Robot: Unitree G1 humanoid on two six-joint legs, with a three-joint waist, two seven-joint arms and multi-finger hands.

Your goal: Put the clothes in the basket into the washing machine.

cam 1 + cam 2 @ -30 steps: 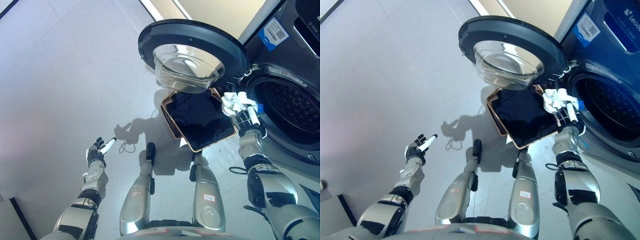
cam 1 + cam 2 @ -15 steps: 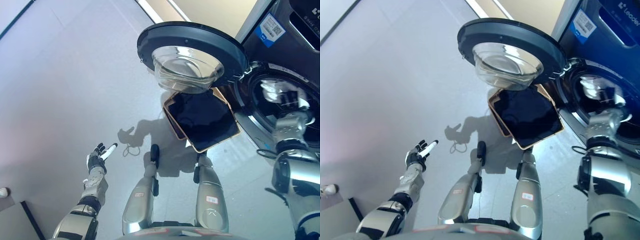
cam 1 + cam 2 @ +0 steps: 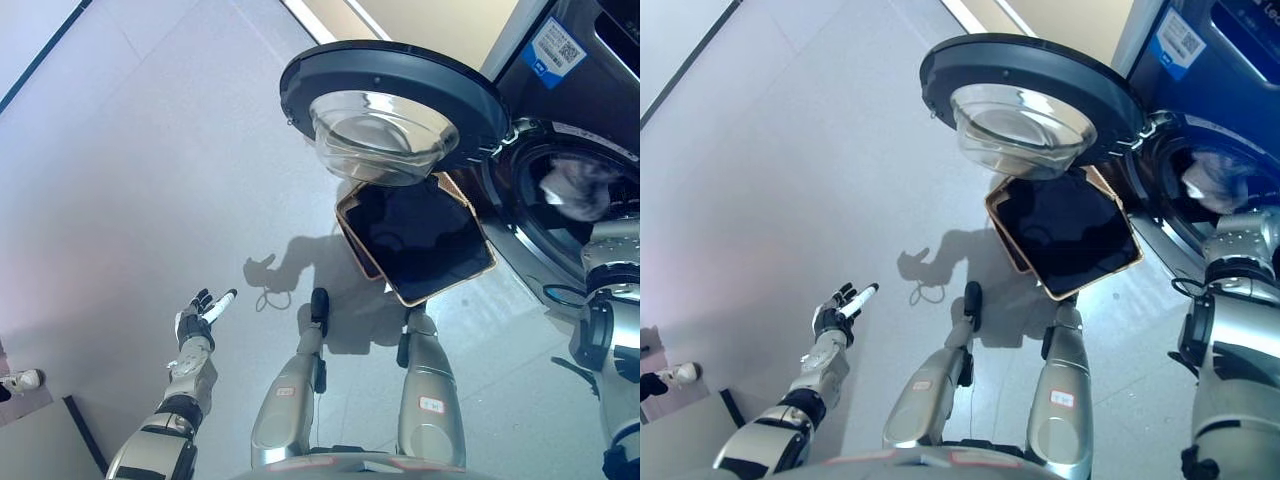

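Note:
The washing machine (image 3: 560, 120) stands at the right with its round door (image 3: 395, 95) swung open to the left. A tan basket (image 3: 440, 290) lies on the floor below the door; its inside looks dark. My right arm reaches into the drum, and my right hand (image 3: 590, 205) is deep inside, against a pale white cloth (image 3: 572, 187). The cloth also shows in the right eye view (image 3: 1212, 180). My left hand (image 3: 198, 318) is open and empty, held out low over the floor at the lower left.
The open door overhangs the basket's far end. A small white object (image 3: 670, 378) lies on the floor at the left edge. A dark-edged panel (image 3: 80, 430) sits in the lower left corner. Grey floor spreads to the left.
My right hand has carried the white cloth from the basket's edge into the drum and gone deeper inside. The camera has shifted a little. My left hand has stayed put.

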